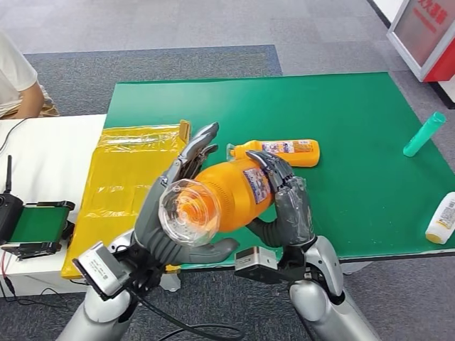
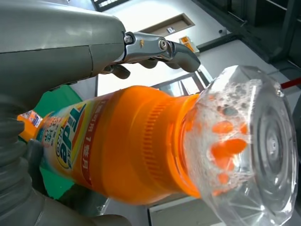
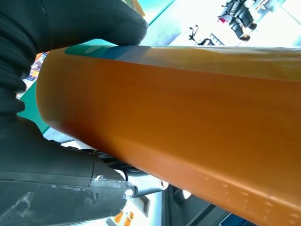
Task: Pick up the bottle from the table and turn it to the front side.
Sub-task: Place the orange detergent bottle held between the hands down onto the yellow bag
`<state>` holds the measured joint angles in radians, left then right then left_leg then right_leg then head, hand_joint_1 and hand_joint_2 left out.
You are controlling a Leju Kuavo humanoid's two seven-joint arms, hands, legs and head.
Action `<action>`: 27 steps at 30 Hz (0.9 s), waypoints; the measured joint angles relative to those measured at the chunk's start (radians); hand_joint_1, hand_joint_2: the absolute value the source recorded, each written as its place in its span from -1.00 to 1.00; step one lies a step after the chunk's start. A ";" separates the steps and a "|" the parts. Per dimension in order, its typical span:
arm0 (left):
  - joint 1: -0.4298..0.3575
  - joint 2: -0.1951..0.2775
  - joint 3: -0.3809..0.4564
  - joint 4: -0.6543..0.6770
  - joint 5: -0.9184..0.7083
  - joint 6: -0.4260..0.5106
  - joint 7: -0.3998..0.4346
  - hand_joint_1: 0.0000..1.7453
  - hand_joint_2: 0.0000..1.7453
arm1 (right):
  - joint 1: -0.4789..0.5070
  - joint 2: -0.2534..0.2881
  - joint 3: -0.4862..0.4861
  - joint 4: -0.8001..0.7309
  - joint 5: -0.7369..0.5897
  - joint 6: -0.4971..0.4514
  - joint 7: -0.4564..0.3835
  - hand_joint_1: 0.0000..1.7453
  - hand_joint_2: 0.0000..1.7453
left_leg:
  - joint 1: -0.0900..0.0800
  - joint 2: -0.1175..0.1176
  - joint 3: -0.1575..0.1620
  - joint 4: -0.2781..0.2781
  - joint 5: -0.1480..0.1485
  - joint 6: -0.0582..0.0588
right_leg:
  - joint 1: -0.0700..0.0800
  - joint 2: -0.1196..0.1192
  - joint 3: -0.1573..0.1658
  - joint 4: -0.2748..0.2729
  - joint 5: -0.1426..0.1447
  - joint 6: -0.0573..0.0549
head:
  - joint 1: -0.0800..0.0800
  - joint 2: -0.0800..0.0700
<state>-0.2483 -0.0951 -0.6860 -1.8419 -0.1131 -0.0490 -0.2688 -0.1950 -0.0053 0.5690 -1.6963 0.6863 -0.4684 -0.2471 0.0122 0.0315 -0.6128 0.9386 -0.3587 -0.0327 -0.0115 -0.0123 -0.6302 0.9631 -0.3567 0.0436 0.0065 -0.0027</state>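
The orange detergent bottle (image 1: 230,195) is lifted off the counter (image 1: 343,106), lying roughly level at about 6 o'clock of the green mat, its clear cap (image 1: 188,213) pointing toward the camera. Only the right robot hand grips it. The left robot hand (image 1: 171,206) is open around the cap end, fingers held out nearly straight, clear of the bottle, and thumb beneath. The right robot hand (image 1: 287,202) is clamped round the body at the printed label (image 1: 259,185), fingers curled over it.

In the left wrist view the bottle (image 2: 131,141) shows orange liquid with white foam and orange droplets inside the transparent cap (image 2: 248,146); the label (image 2: 67,136) faces this camera. The right wrist view shows the bottle's plain orange side (image 3: 177,117) pressed between the dark fingers (image 3: 89,23) and the palm.

Just behind the held bottle, near the mat's centre, a second orange bottle (image 1: 279,151) lies on its side. At 3 o'clock a teal tube (image 1: 424,133) lies tilted, and at 4 o'clock a white bottle (image 1: 443,220) sits at the edge. At 9 o'clock a yellow plastic bag (image 1: 129,177) lies flat beside the mat.
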 joint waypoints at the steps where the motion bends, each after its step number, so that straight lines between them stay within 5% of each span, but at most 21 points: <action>1: 0.000 -0.001 -0.001 0.001 0.000 0.001 0.000 -1.00 1.00 | 0.000 0.000 0.000 0.000 0.000 -0.001 0.001 1.00 1.00 | 0.000 0.000 0.000 0.000 0.000 0.000 | 0.000 0.000 0.000 0.000 0.000 0.000 | 0.000 0.000; 18: -0.011 -0.003 -0.024 0.016 0.047 -0.021 0.012 -1.00 1.00 | -0.006 0.000 0.010 0.007 -0.016 -0.014 -0.007 1.00 1.00 | 0.000 0.000 0.000 0.000 0.000 0.000 | 0.000 0.000 0.000 0.000 0.000 0.000 | 0.000 0.000; 22: -0.017 -0.003 -0.037 0.018 0.046 -0.020 0.023 0.95 1.00 | -0.011 0.000 0.018 0.007 -0.021 -0.020 -0.017 1.00 1.00 | 0.000 0.000 0.000 0.000 0.000 0.000 | 0.000 0.000 0.000 0.000 0.000 0.000 | 0.000 0.000; 27: -0.023 -0.003 -0.050 0.019 0.030 -0.011 0.032 1.00 1.00 | -0.011 0.000 0.023 0.007 -0.023 -0.027 -0.023 1.00 1.00 | 0.000 0.000 0.000 0.000 0.000 0.000 | 0.000 0.000 0.000 0.000 0.000 0.000 | 0.000 0.000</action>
<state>-0.2714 -0.0980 -0.7363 -1.8228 -0.0829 -0.0602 -0.2368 -0.2061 -0.0053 0.5920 -1.6896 0.6637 -0.4953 -0.2705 0.0122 0.0315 -0.6128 0.9386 -0.3588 -0.0327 -0.0115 -0.0123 -0.6303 0.9631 -0.3568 0.0436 0.0065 -0.0027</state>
